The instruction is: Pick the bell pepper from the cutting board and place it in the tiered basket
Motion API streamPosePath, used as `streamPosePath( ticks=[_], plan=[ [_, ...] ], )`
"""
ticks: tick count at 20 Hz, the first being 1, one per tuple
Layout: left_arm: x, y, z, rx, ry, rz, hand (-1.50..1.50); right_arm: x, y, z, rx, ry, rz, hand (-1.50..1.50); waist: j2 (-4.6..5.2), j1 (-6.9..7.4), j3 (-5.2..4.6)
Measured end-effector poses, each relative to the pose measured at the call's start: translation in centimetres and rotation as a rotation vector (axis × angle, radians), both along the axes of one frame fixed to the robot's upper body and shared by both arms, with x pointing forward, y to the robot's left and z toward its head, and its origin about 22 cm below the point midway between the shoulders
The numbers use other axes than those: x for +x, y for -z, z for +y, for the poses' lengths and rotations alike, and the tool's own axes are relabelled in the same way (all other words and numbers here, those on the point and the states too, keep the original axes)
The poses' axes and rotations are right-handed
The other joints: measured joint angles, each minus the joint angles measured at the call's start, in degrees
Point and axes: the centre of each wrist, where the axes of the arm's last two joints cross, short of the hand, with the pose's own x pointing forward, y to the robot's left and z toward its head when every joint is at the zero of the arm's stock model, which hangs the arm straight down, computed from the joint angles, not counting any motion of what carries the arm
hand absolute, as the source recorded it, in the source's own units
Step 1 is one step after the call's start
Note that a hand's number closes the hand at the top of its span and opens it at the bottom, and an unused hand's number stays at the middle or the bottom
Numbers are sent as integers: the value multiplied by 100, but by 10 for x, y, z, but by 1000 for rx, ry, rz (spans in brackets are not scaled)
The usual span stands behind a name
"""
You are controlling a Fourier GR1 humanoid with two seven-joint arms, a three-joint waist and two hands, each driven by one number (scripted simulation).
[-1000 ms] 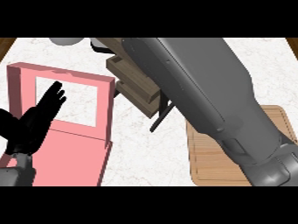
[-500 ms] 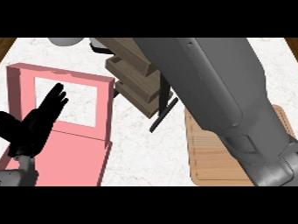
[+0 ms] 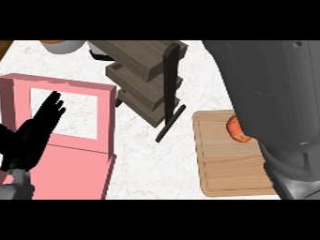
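Note:
An orange bell pepper lies on the wooden cutting board at the right, with only its left part showing past my right forearm. That grey forearm runs from the lower right up to the top edge, and its hand is out of sight. The wooden tiered basket with its black post stands at the upper middle, left of the forearm. My left hand rests open at the left edge with its fingers up.
A pink frame-like tray lies under and beside my left hand on the white marble counter. A white bowl with orange inside sits at the top left. The counter's brown edge shows at the top left corner.
My right forearm has swung right, off the tiered basket and over the cutting board. The basket now shows whole, and the pepper's edge has come into sight. The left hand has stayed put.

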Motion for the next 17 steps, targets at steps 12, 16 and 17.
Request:
streamPosePath(
  ticks=[12, 16, 17],
  plan=[
    [-6, 1, 7, 8, -26, 2, 0, -73, -21, -115, 132, 172, -149, -150, -43, -144, 4],
    [-9, 3, 5, 5, -33, 4, 0, -106, -19, -153, 121, 181, -164, -150, -44, -160, 6],
    [-10, 3, 4, 7, -33, 5, 0, -114, -17, -162, 116, 184, -164, -150, -47, -165, 7]
  ],
)
